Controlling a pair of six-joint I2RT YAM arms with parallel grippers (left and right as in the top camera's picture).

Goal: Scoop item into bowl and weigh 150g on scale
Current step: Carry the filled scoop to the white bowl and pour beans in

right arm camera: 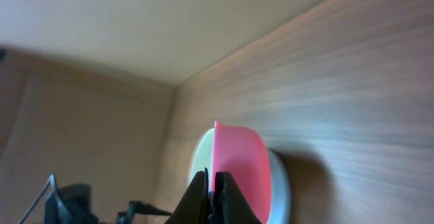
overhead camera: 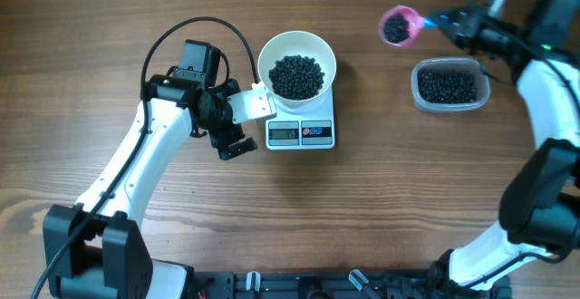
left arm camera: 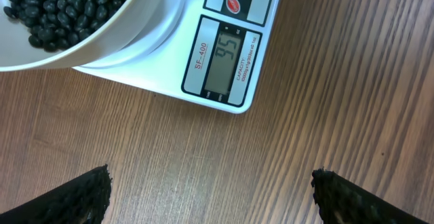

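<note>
A white bowl (overhead camera: 296,36) heaped with black beans (overhead camera: 296,75) sits on the scale (overhead camera: 322,120) at mid-desk, hiding the back of the platform. From the left wrist the display (left arm camera: 224,61) reads 95.

The left hand (overhead camera: 237,145) hovers low just left of the scale's front corner, fingers spread wide and empty. Its black fingertips (left arm camera: 81,197) frame bare desk (overhead camera: 381,199) in front of the scale. The white block on that wrist overlaps the bowl's left rim from overhead; whether they touch cannot be told.

Far to the right, the right hand (overhead camera: 453,23) is pressed together on the handle of a pink scoop (overhead camera: 397,25). The scoop is loaded with beans and held above the desk between bowl and tub (overhead camera: 418,86), nearer the tub. The clear tub stands well right of the scale, more beans covering its floor.

Open desk lies between the scoop and the bowl. A black cable (overhead camera: 195,25) loops over the left arm, behind the bowl's left side.
</note>
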